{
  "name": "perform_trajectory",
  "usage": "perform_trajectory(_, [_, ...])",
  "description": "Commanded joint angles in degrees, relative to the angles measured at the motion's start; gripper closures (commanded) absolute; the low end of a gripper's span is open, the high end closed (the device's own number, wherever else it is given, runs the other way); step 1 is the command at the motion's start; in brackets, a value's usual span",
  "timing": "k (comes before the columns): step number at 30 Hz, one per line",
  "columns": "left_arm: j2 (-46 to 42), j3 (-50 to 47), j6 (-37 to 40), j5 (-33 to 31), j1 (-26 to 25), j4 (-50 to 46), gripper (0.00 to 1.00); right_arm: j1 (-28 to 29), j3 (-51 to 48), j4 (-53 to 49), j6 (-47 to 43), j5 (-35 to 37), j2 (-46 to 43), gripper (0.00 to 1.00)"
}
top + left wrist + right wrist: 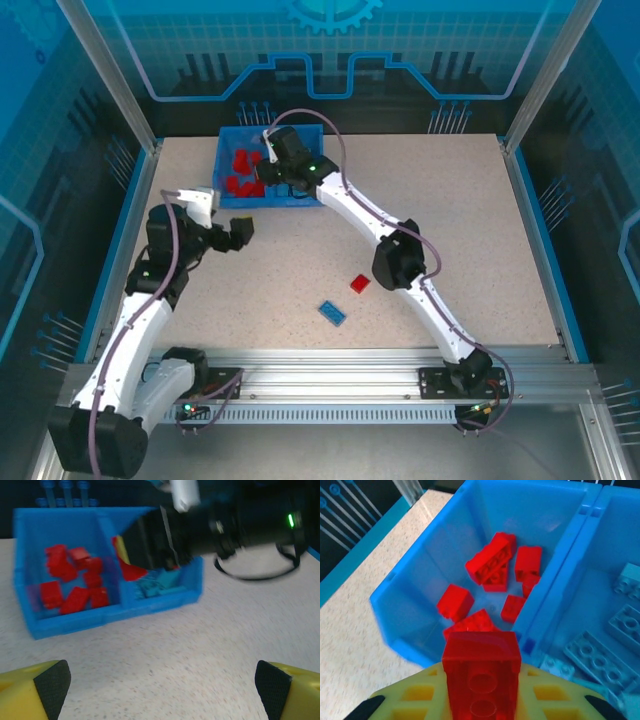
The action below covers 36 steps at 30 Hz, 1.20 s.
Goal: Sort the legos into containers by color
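Red lego (481, 656) tight in right hand (482, 702)

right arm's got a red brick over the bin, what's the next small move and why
Probably open the right gripper to drop the red brick: it hangs above the bin's left compartment, where the other red bricks lie; the light blue bricks are across the divider.

A blue bin (262, 204) sits at the far side of the bench (480, 230), with red bricks (240, 166) in its left half; the right fingers (263, 182) hang over the bin. The left fingers (243, 230) are just in front of the bin; a loose red brick (360, 284) and a blue brick (333, 313) lie near each other, close to the right arm (400, 262).
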Motion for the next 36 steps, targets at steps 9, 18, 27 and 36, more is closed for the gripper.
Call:
perform_trajectory(9, [-0.1, 0.9, -5.1, -6.2, 1.3, -2.9, 0.01, -1.0, 6.2, 16.4, 4.4, -2.9, 7.2, 0.73])
perform_trajectory(18, [-0.4, 0.8, -5.5, -6.1, 1.3, -2.7, 0.01, -0.6, 5.8, 29.0, 7.4, -1.6, 10.8, 0.67])
perform_trajectory(27, [-0.2, 0.3, -3.9, -7.5, 1.3, -3.9, 0.01, -0.5, 8.4, 30.9, 7.6, 0.2, 12.7, 0.43])
perform_trajectory(36, [2.0, 2.4, -11.3, -4.6, 1.3, -6.0, 0.04, -2.7, 2.3, 15.3, 9.8, -10.0, -4.9, 0.30])
